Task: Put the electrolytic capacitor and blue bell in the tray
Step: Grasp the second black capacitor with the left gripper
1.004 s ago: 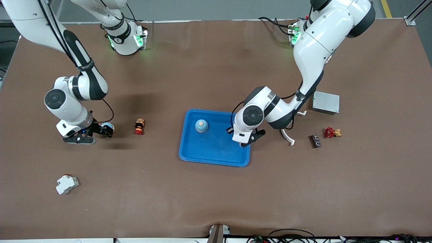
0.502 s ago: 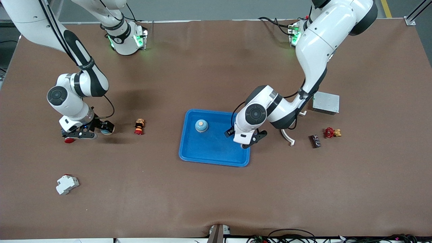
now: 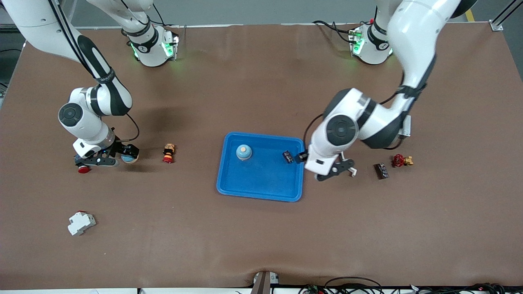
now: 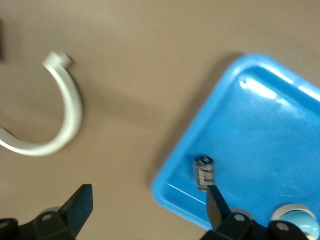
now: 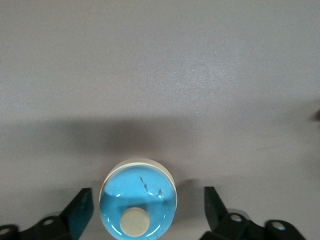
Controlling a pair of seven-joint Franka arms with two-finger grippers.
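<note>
The bright-blue tray (image 3: 261,185) lies mid-table. A small dark electrolytic capacitor (image 3: 288,157) lies in it by the rim toward the left arm's end, and shows in the left wrist view (image 4: 204,171). A blue dome with a tan knob (image 3: 244,152) also sits in the tray (image 4: 260,125). My left gripper (image 3: 333,169) is open and empty over the table just outside that rim (image 4: 147,207). A blue bell (image 3: 130,157) with a cream button (image 5: 138,202) stands on the table. My right gripper (image 3: 122,154) is open with a finger either side of it (image 5: 147,212).
A white curved hook (image 4: 60,125) lies by the left gripper. A black block (image 3: 381,170), a red valve (image 3: 401,160) and a grey box (image 3: 407,126) lie toward the left arm's end. A red-yellow part (image 3: 168,153), a red button (image 3: 83,169) and a white breaker (image 3: 81,222) lie toward the right arm's end.
My left gripper moved off the tray toward the left arm's end, and the capacitor now lies in the tray. My right gripper shifted slightly around the blue bell, uncovering a red button.
</note>
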